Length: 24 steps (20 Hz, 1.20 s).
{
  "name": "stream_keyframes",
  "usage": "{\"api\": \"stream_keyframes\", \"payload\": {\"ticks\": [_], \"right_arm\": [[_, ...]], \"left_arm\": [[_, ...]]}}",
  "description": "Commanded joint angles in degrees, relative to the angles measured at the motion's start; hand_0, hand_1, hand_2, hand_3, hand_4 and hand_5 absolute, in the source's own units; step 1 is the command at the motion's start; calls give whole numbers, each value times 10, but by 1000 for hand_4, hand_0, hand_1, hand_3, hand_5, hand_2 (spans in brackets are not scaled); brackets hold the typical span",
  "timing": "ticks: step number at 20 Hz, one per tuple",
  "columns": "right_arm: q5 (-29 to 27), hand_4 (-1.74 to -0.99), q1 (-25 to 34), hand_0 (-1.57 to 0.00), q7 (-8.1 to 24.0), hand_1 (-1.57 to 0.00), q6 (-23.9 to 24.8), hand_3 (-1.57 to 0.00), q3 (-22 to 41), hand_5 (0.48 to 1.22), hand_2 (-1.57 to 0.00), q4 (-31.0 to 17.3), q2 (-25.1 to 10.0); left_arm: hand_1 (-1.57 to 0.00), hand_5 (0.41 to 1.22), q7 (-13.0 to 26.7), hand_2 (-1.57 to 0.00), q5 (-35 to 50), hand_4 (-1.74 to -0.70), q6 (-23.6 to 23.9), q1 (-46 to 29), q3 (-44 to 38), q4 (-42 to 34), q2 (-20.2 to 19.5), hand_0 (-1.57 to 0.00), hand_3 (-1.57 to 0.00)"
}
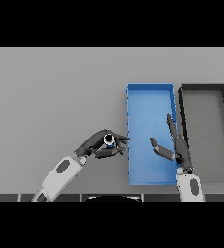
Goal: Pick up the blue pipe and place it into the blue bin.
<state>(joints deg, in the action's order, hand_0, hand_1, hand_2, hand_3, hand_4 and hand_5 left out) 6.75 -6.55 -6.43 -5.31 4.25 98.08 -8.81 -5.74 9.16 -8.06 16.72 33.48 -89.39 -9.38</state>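
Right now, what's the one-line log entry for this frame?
left hand: shut on blue pipe, beside blue bin | right hand: open over bin | pipe not yet in

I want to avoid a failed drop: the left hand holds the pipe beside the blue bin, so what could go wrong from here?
1. The blue pipe in the left hand is not yet past the blue bin wall; releasing now would likely drop it on the table.
2. The open right hand hangs over the bin, so the two hands might collide.
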Motion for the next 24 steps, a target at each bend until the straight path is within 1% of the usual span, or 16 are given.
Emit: {"api": "stream_keyframes", "payload": {"ticks": [1,3,4,8,10,12,13,15,16,17,19,21,24], "right_arm": [[1,-1215,-9,1,-11,1,0,1,0,639,1,-5,1],[7,-1195,-4,1,-7,1,3,1,-1,635,1,-13,-1],[5,-1189,1,1,-3,1,5,1,-3,631,1,-12,1],[3,-1174,0,1,-5,1,1,1,-2,629,1,-6,-2],[4,-1186,-9,1,-6,1,1,1,3,629,1,3,0],[1,-1209,-5,1,-2,1,-1,1,-2,623,1,2,-4],[-4,-1207,1,1,0,1,-3,1,-2,619,1,2,-3],[-12,-1191,-8,1,-19,1,-11,1,-1,619,1,4,-2],[-34,-1195,-6,1,-21,1,-26,1,-5,610,1,25,-9],[-72,-1197,2,1,-10,1,-51,1,-8,604,1,37,-14],[-127,-1203,18,1,33,1,-94,1,-7,573,1,73,-40],[-180,-1232,39,1,72,1,-137,1,-6,550,1,105,-79],[-212,-1274,75,1,120,1,-176,1,18,518,1,150,-117]], "left_arm": [[-1560,1216,10,-1561,3,-1724,-4,3,1,-3,-3,-1558,-1445],[-1564,1218,26,-1565,6,-1726,-5,2,5,-17,-6,-1563,-1443],[-1565,1219,28,-1566,4,-1727,-5,5,8,-18,-4,-1564,-1442],[-1569,1219,39,-1569,2,-1729,-6,3,14,-19,-1,-1568,-1443],[-1569,1219,36,-1570,1,-1730,-8,4,12,-12,-3,-1569,-1443],[-1570,1220,37,-1570,1,-1731,-4,5,10,-23,-6,-1570,-1443],[-1570,1220,41,-1570,-6,-1730,-2,7,15,-21,-3,-1570,-1442],[-1571,1220,35,-1571,-7,-1731,-5,0,14,-20,-9,-1570,-1438],[-1571,1221,34,-1571,-8,-1731,-8,-2,16,-18,-9,-1571,-1438],[-1571,1221,37,-1571,-5,-1731,-7,2,14,-17,-5,-1571,-1438],[-1571,1221,37,-1571,-4,-1731,-9,8,12,-14,-3,-1571,-1440],[-1571,1221,38,-1571,-8,-1730,-8,7,13,-14,-5,-1571,-1440],[-1571,1221,37,-1571,-8,-1731,-10,2,17,-16,-3,-1571,-1440]]}}
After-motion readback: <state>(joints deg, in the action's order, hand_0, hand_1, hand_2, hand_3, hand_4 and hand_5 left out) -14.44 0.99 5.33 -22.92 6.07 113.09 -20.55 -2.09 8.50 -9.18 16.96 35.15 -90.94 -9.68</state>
